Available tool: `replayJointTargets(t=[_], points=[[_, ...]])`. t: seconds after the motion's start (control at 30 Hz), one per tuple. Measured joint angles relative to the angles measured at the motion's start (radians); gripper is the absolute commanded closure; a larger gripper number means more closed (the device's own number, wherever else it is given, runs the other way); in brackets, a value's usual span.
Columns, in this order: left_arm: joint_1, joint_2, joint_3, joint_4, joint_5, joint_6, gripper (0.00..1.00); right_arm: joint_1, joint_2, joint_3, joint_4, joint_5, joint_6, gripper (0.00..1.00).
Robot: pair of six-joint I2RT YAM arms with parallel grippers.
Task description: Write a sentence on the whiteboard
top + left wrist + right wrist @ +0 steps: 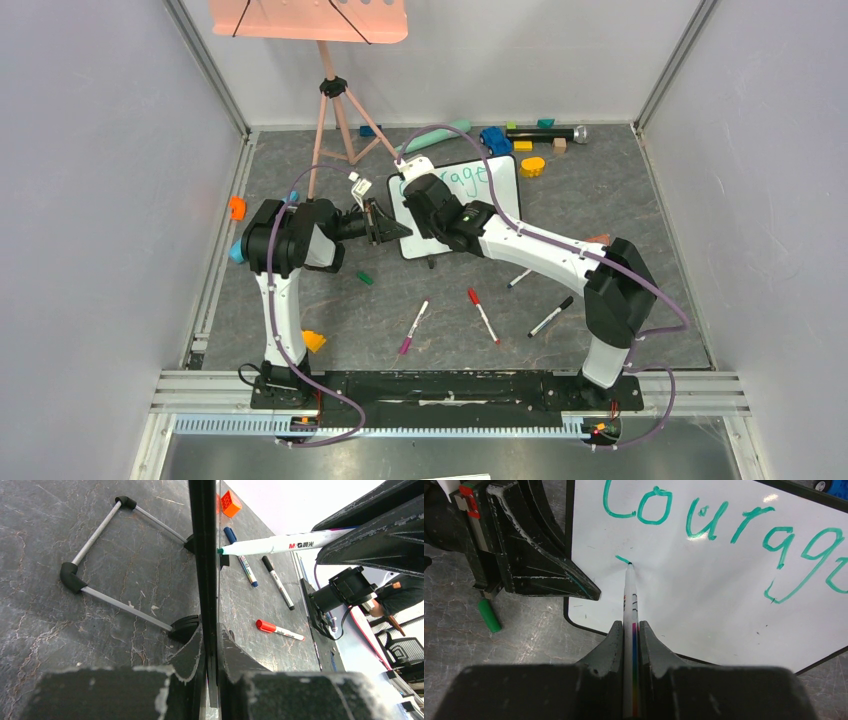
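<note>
The whiteboard [490,205] stands tilted on the mat at mid-table. Teal letters reading "courage" [724,525] run along its top line, with a short teal stroke [623,559] below at the left. My left gripper [395,228] is shut on the board's left rim, seen edge-on in the left wrist view [205,555]. My right gripper [628,625] is shut on a white marker [630,600], its teal tip touching the board at the end of that stroke. The marker also shows in the left wrist view [280,543].
Loose markers lie on the mat in front of the board: purple [413,327], red [484,315], black [551,316]. A green cap [364,278] lies near the left arm. A pink tray on a tripod [335,110] stands behind. Toy blocks [530,165] sit at the back.
</note>
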Motion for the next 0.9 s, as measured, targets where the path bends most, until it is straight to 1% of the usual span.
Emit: replayJointTargets(t=[0.5,0.9], points=[[0.0,0.0,0.0,0.0,0.0,0.0,0.98,0.0,-0.004,0.0,-0.007,0.004,0.001,1.0],[-0.002,0.0,0.0,0.001,0.001,0.0,0.98,-0.003,-0.041,-0.003,0.028,0.0,-0.011,1.0]])
